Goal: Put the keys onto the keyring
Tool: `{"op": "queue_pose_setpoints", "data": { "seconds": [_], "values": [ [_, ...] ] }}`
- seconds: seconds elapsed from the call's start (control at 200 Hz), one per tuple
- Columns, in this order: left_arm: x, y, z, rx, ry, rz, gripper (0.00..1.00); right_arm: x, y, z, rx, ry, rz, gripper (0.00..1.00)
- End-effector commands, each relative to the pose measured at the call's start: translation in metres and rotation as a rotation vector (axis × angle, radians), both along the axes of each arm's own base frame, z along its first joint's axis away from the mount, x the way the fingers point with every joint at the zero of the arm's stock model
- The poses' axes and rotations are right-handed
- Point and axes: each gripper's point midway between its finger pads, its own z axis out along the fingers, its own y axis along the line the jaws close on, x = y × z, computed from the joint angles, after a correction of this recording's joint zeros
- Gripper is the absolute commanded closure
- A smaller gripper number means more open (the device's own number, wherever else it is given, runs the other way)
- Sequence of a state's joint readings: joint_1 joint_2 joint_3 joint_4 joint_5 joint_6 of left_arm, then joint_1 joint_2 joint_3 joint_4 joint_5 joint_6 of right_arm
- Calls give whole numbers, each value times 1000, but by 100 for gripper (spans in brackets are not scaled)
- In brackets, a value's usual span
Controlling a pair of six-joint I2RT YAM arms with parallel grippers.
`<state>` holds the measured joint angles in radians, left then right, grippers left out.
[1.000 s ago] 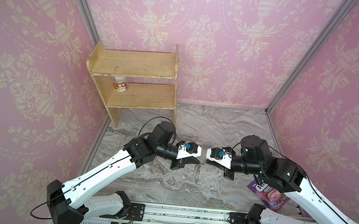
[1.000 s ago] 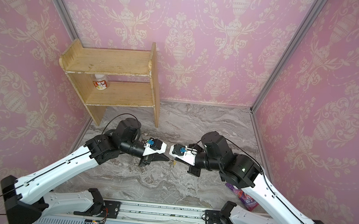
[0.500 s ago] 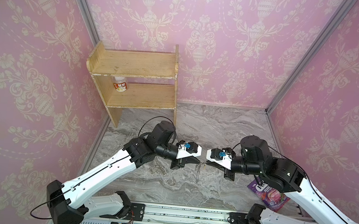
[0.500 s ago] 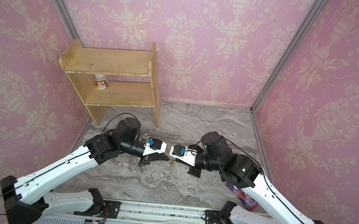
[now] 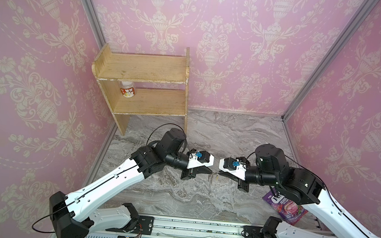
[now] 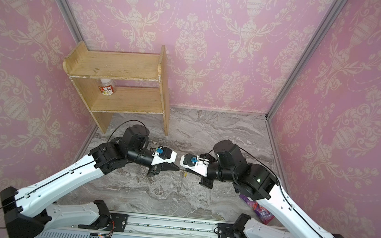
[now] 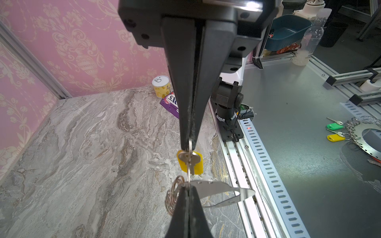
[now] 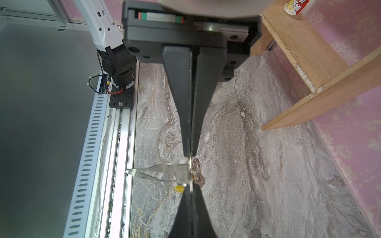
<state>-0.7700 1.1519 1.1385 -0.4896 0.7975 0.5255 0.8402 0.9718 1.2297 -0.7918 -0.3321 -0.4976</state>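
- left end effector (image 7: 188, 142) is clamped shut on a thin ring (image 7: 188, 177), and the keyring plate hangs right at its tip.
- right end effector (image 8: 190, 154) is pinched closed on the same ring, i think, beside the yellow-tagged key.
- both are held tip to tip above the surface (image 7: 92, 154); i judge that steadies the ring for threading.

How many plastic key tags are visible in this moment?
3. A yellow rectangular plastic tag hangs above the marble tabletop; a green plastic tag and a second yellow tag lie on the grey metal bench. Others may be hidden.
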Motion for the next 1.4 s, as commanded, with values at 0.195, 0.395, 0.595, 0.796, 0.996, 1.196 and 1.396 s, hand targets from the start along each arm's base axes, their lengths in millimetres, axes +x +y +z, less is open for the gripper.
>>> {"op": "queue_pose_setpoints", "data": {
  "seconds": [0.195, 0.395, 0.595, 0.796, 0.996, 1.196, 1.396],
  "values": [
    [-7, -1, 24, -46, -57, -26, 100, -1, 4, -3, -3, 15, 16, 100],
    [-7, -2, 26, -48, -55, -33, 100, 0, 5, -4, -5, 17, 17, 100],
    [-9, -4, 26, -45, -51, -40, 100, 1, 6, -4, -6, 15, 16, 100],
    [-6, -5, 26, -42, -40, -30, 100, -2, 6, -6, -7, 17, 30, 100],
    [-5, -8, 25, -22, 7, -26, 100, -4, 3, -3, -16, -7, 23, 100],
    [-1, -11, 25, -1, 49, -11, 100, -7, 2, -2, -22, -23, 34, 100],
    [0, -13, 23, 28, 88, -10, 100, -9, 2, -4, -46, -38, 34, 100]
  ]
}}
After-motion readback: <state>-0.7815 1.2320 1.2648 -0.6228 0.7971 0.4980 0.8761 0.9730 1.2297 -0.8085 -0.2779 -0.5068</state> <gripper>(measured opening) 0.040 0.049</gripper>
